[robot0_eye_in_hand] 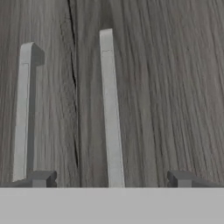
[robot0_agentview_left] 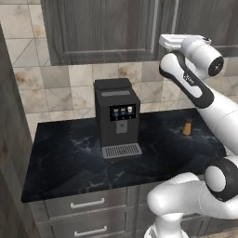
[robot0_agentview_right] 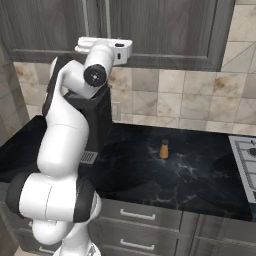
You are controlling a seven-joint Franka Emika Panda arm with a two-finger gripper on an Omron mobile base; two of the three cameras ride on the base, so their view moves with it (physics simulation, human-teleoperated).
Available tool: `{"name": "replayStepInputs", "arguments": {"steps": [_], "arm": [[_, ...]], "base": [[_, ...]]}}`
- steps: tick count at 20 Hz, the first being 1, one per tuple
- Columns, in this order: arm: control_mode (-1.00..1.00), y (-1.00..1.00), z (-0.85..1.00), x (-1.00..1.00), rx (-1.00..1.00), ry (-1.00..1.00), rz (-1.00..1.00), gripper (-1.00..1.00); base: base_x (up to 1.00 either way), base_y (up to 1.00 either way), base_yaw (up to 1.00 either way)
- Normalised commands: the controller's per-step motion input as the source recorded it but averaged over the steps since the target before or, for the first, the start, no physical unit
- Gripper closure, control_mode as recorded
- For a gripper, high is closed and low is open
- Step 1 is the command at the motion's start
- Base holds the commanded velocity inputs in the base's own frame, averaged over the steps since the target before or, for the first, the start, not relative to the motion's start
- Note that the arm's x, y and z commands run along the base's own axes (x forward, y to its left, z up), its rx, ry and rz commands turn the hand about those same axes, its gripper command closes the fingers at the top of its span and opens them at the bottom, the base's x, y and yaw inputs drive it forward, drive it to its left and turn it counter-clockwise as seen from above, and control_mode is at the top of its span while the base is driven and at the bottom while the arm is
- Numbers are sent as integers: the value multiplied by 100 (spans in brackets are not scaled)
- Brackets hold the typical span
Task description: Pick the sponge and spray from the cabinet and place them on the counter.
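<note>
Closed cabinet [robot0_eye_in_hand: 166, 87] doors face the spread tool [robot0_eye_in_hand: 111, 178], straddling one silver handle [robot0_eye_in_hand: 110, 109]

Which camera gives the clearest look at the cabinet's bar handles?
The hand view: two silver bar handles stand close up on either side of the door seam, one of them between the open claw tips. The left and right base views show them as thin, distant strips on the cabinet.

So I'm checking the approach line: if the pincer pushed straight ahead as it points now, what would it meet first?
Most likely the handle centred between the open pincer tips, standing proud of the closed cabinet door. Depth is unclear.
</note>
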Motion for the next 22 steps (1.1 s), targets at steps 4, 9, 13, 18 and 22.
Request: {"name": "replayStepInputs", "arguments": {"steps": [4, 9, 13, 18, 22], "arm": [[-100, 0, -1, 33, 0, 0, 3, -100], [-100, 0, -2, 34, 0, 0, 3, -100], [-100, 0, -3, 33, 0, 0, 3, -100], [-100, 7, -16, 41, 0, 0, 1, 100], [-100, 1, -3, 40, 0, 4, 0, 100]], "base": [[0, 0, 0], [0, 0, 0], [0, 0, 0], [0, 0, 0], [0, 0, 0]]}}
